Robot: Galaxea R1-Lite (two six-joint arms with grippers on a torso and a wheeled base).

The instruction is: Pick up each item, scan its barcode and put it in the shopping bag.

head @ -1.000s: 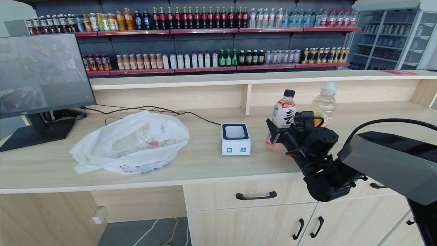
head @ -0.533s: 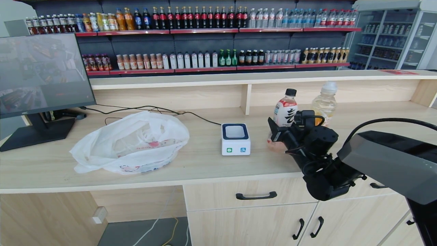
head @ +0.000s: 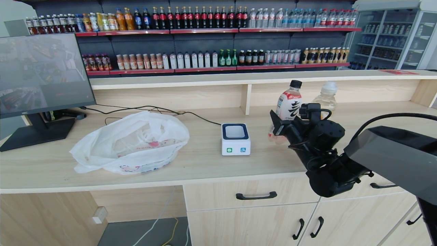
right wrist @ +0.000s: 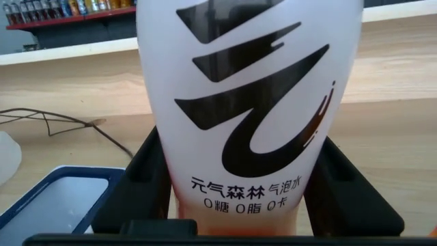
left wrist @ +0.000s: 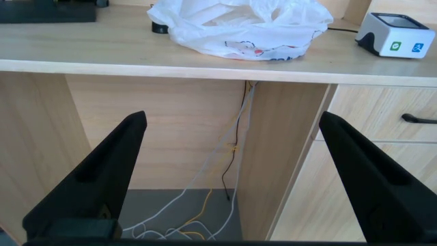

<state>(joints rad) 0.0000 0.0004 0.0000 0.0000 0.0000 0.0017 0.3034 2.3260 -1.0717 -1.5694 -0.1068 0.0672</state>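
Grips the bottle [head: 289,102] low on its body with the right gripper [head: 280,129], clamped snug around it. Holds it tilted, seemingly just off the counter [head: 205,164], near the scanner [head: 235,138] on the right side. Hangs the left gripper [left wrist: 232,119] in front of the counter edge, spread wide, with nothing in it. Probably time to carry across to the scanner. Keep the squeeze firm against slipping on smooth plastic. Swing clear of the second bottle [head: 326,97] just behind. Turn the barcode toward the scanner window, hold steady, then go on to the bag [head: 131,141].
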